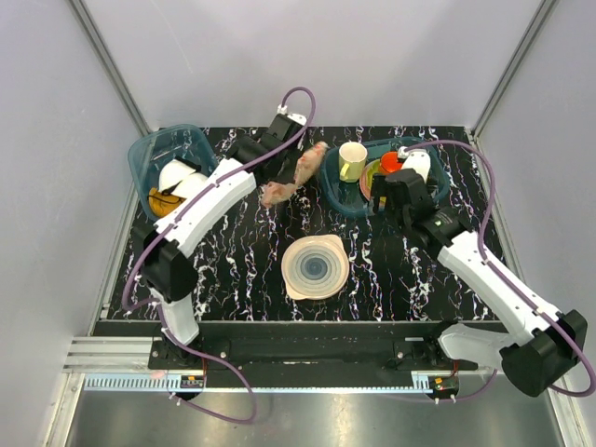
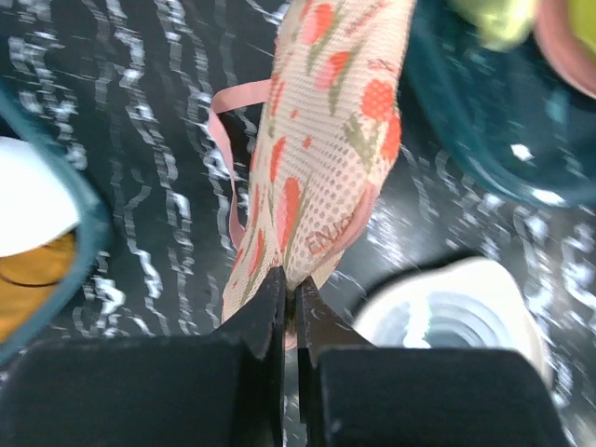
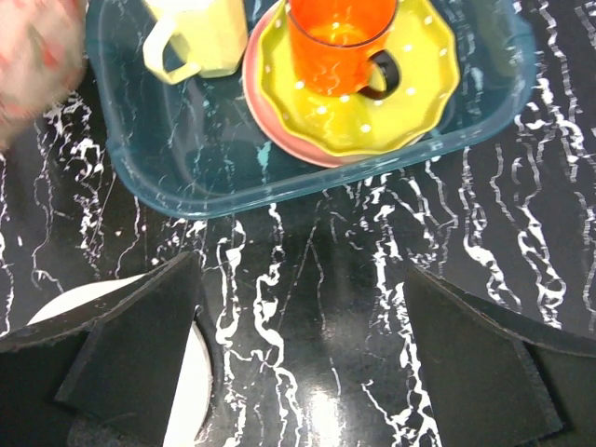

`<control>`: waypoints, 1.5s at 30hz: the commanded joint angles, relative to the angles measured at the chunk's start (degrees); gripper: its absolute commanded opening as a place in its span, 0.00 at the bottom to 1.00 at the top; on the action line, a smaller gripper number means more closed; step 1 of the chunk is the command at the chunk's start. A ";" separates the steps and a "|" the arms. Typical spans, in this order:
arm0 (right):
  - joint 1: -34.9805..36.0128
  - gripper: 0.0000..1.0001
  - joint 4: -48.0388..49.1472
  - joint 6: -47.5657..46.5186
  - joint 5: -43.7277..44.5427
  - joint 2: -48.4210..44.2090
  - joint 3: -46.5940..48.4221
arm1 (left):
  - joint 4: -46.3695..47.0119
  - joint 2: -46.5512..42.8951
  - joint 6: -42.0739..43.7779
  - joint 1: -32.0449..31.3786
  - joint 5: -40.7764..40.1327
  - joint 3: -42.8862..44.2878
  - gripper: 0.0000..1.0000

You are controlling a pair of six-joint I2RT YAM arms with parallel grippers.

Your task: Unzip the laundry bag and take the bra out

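The laundry bag [image 1: 310,163] is a beige-pink pouch with red and green motifs, hanging above the back middle of the table. My left gripper [image 1: 282,180] is shut on its lower edge. In the left wrist view the fingers [image 2: 265,312] pinch the printed fabric [image 2: 326,140] tightly. A thin pink loop [image 2: 226,158] hangs beside the pouch; I cannot tell whether it is the bra's strap. The bra itself does not show clearly. My right gripper [image 1: 386,200] is open and empty over bare table [image 3: 303,345], near the teal bin. The pouch shows blurred in the right wrist view [image 3: 37,56].
A round pale ringed disc [image 1: 315,267] lies mid-table. A teal bin [image 1: 345,205] at the back right holds a yellow mug [image 3: 200,37], an orange mug [image 3: 340,37] and a yellow plate [image 3: 410,93]. Another teal bin [image 1: 149,154] at the back left holds white domed pieces [image 1: 182,177].
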 commanded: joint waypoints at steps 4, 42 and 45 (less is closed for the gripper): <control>0.20 1.00 2.45 0.61 5.05 -6.51 -2.18 | 5.06 -1.85 -10.51 -2.73 30.16 -1.31 0.61; 7.84 1.00 14.59 12.92 -9.81 3.69 -5.61 | 34.17 -4.68 -26.51 19.15 36.95 -37.26 0.82; 7.84 1.00 13.62 12.57 -9.20 2.54 -5.88 | 34.34 -1.85 -26.59 19.15 37.47 -35.32 0.82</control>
